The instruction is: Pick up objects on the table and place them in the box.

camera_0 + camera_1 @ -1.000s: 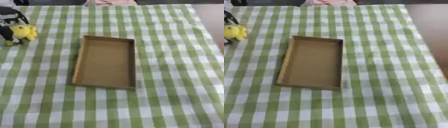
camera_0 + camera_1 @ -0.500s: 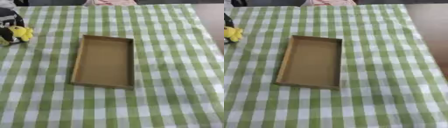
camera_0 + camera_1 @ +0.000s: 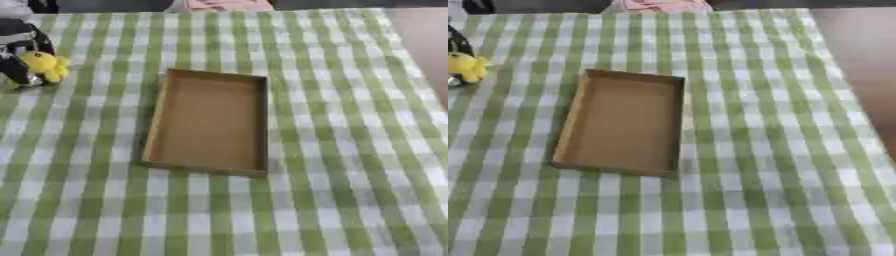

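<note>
At the upper left corner of the left eye view, the robot's left hand (image 3: pixel 19 52) comes in black with silver parts, its fingers curled round a small yellow toy (image 3: pixel 45 65) that sits at the hand's right side, touching it; whether the toy rests on the cloth or hangs just above it cannot be told. To the right of that hand and somewhat nearer the robot lies the brown cardboard box (image 3: pixel 259 125), a shallow open tray with low walls, lying flat with its long sides running away from the robot and slightly askew; its floor is bare cardboard. Box and hand are well apart, with a band of cloth between them. Under everything spreads the green and white checked tablecloth (image 3: pixel 350 150), which reaches far to the right of the hand and ends at a strip of brown table (image 3: pixel 424 45) along the right edge. Beyond the hand, at the far edge, a bit of pink (image 3: pixel 227 5) shows past the cloth. Over in the right eye view only a sliver of the left hand (image 3: pixel 455 45) shows at the left edge, dark, with the yellow toy (image 3: pixel 467 67) below and right of it and partly cut off, so the grip itself is harder to read here. The box (image 3: pixel 677 120) lies to the right of the hand, its near short wall toward the robot, nothing touching it. The right hand appears in neither view.
</note>
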Action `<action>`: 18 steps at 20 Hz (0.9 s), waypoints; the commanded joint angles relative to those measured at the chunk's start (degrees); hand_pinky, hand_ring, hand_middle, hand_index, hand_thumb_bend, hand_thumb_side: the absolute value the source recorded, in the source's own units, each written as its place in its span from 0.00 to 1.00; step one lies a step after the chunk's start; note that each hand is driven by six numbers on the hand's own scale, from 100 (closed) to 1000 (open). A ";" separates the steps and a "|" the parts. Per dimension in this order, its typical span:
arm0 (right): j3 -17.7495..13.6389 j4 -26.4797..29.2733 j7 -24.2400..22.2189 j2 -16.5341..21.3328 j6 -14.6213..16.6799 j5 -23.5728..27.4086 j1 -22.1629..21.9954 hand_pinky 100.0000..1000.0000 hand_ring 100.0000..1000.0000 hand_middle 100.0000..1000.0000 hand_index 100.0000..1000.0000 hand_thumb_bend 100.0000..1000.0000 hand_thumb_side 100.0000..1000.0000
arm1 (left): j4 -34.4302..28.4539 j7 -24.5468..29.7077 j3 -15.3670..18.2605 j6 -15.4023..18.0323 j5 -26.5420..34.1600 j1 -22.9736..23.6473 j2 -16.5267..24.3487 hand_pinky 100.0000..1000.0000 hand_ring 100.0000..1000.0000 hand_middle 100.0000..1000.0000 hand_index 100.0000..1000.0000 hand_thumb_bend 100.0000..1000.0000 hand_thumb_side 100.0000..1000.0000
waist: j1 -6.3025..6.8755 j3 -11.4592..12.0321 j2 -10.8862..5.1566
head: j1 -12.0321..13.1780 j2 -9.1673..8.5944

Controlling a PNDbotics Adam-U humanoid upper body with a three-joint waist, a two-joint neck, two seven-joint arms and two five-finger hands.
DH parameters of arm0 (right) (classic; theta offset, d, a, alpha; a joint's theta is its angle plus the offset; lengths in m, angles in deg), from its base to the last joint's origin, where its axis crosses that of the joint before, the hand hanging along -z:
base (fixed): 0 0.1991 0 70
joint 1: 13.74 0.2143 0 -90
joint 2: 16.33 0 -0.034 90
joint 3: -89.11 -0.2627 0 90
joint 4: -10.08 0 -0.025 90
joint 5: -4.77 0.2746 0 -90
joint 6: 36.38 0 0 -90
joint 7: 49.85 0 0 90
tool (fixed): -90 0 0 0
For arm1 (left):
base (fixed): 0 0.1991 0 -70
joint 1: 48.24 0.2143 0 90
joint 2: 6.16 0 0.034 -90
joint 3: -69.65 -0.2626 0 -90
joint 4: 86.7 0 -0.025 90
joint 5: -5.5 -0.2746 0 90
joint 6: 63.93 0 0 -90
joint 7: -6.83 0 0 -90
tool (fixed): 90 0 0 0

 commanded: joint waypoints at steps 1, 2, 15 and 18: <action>-0.49 1.10 0.06 0.92 -0.27 -0.20 0.25 0.76 0.68 0.54 0.84 0.00 0.79 | -2.68 1.96 1.00 -0.07 1.46 -1.82 1.76 0.26 0.52 0.55 0.63 0.24 0.00 | 0.07 0.05 -1.54 | 0.27 0.39; -0.50 1.10 0.06 0.94 -0.30 -0.19 0.23 0.76 0.68 0.54 0.84 0.00 0.78 | -3.18 2.49 1.24 -0.04 1.80 -1.91 1.77 0.24 0.51 0.53 0.62 0.23 0.00 | 0.07 0.06 -1.62 | 0.28 0.42; -0.52 1.10 0.29 1.55 -0.59 0.58 -0.07 0.76 0.68 0.54 0.84 0.00 0.77 | -10.88 6.39 -3.02 8.31 11.70 -3.63 -1.31 0.16 0.46 0.49 0.57 0.21 0.00 | 0.23 0.06 -3.65 | -0.10 1.02; -0.58 1.10 0.42 1.67 -0.55 0.80 -0.07 0.76 0.68 0.54 0.84 0.00 0.76 | -11.41 5.82 -6.22 10.69 13.83 -3.97 -2.70 0.16 0.47 0.49 0.57 0.21 0.00 | 0.18 -0.05 -4.00 | 0.13 1.20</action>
